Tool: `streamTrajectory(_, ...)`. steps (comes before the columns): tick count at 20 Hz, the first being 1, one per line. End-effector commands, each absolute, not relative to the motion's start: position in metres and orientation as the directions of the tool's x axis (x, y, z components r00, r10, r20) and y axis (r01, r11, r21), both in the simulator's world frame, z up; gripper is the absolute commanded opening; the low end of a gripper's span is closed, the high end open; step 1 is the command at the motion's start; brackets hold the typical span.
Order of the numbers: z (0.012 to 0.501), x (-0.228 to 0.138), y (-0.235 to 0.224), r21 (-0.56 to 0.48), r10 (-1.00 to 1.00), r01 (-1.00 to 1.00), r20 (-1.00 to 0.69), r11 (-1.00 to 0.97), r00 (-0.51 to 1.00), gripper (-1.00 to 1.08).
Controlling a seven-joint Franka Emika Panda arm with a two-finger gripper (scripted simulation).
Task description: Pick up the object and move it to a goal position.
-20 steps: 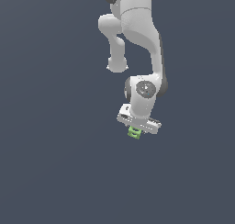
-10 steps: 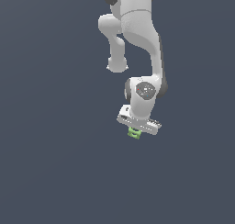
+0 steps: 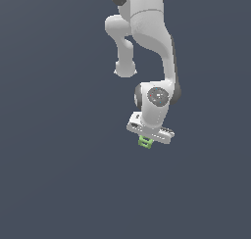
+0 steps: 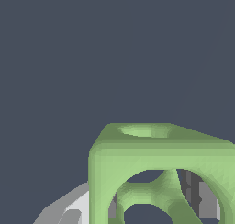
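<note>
Wrist view shows the light-green block (image 4: 160,172) close up, a hollow piece with rounded openings through its faces, and grey fingers (image 4: 202,198) visible behind and beside it. Exterior view places the block (image 3: 144,142) directly beneath the white gripper (image 3: 147,139), held between the jaws, which are clamped on it. Above it the white Panda arm (image 3: 147,37) bends down from the picture's upper edge, against a plain dark-grey background.
</note>
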State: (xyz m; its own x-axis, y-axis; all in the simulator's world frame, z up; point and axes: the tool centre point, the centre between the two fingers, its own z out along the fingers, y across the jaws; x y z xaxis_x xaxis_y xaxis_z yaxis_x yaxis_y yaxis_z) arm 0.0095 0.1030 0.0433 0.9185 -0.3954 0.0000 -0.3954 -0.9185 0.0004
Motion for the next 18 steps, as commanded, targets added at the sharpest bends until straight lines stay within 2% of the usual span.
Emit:
streamTrajectory(1,0.048,0.013,0.113,0.0,-0.394,-0.394,0.0,-0.919,0.919,-1.0)
streamTrajectory(11,0.075,0.036,0.171,0.0,-0.394,-0.394,0.0,-0.919,0.919,-1.0)
streamTrajectory(18,0.083,0.044,0.189,0.0,-0.394,-0.394,0.0,-0.919,0.919,-1.0)
